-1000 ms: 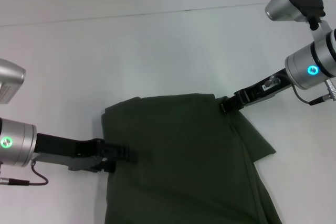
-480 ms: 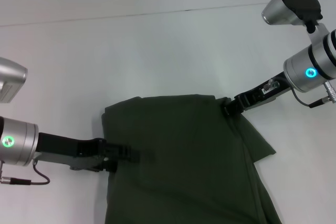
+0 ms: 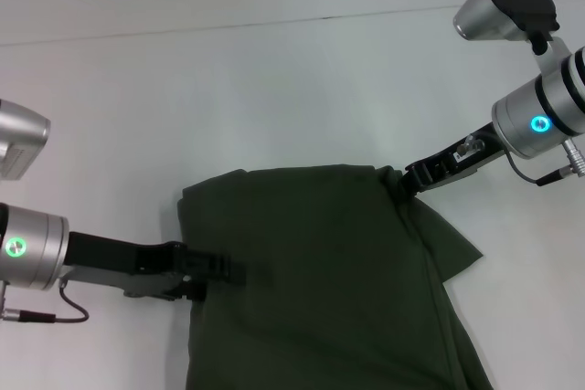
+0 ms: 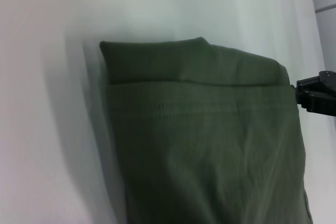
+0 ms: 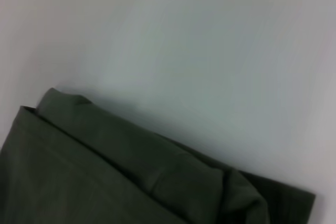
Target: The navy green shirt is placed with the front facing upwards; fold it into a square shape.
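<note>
Little has moved: the right gripper [image 3: 409,180] has been drawn slightly outward, clamped on the shirt's [image 3: 329,280] far corner; the left gripper [image 3: 224,270] stays pinched on its left edge. One fold is laid on the table [image 3: 274,89]; squaring remains.

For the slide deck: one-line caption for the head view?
Both grippers, left gripper and right gripper, grip the edges of the partly folded dark olive-green cotton shirt.
</note>
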You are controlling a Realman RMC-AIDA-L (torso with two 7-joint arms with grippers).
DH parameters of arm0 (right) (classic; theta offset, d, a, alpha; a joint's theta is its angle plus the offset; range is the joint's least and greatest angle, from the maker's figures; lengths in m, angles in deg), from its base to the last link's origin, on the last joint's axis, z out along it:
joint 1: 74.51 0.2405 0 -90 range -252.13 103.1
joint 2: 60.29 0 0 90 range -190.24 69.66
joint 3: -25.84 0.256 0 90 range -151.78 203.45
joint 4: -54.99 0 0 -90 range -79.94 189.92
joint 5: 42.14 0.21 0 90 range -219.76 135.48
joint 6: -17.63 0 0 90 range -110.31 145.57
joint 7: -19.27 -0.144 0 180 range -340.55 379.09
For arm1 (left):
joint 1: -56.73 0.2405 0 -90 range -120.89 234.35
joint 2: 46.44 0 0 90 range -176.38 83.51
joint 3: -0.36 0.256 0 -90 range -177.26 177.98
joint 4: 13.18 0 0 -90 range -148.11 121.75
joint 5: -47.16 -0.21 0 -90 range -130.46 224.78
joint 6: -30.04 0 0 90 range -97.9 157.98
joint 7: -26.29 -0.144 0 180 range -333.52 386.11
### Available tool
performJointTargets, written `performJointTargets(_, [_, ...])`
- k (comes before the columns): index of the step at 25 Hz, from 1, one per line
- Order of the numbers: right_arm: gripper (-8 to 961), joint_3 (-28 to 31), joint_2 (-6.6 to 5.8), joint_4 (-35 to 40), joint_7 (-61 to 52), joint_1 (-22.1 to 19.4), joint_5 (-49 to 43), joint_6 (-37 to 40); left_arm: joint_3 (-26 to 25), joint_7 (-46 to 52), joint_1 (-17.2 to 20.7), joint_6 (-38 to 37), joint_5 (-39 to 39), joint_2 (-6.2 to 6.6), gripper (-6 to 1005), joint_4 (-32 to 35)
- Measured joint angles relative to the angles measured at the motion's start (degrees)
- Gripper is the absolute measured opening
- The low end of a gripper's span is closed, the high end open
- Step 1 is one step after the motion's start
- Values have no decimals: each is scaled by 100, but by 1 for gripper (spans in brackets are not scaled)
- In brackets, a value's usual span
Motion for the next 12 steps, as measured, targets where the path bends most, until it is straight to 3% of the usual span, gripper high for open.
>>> performJointTargets(4, [57,7,0,9,-1,1,5,52,-11,7,-26,88,10,-17,842,0])
performJointTargets(12, [47,35,0,19,-1,-3,4,120,72,50,-128,257,3,-53,843,-62])
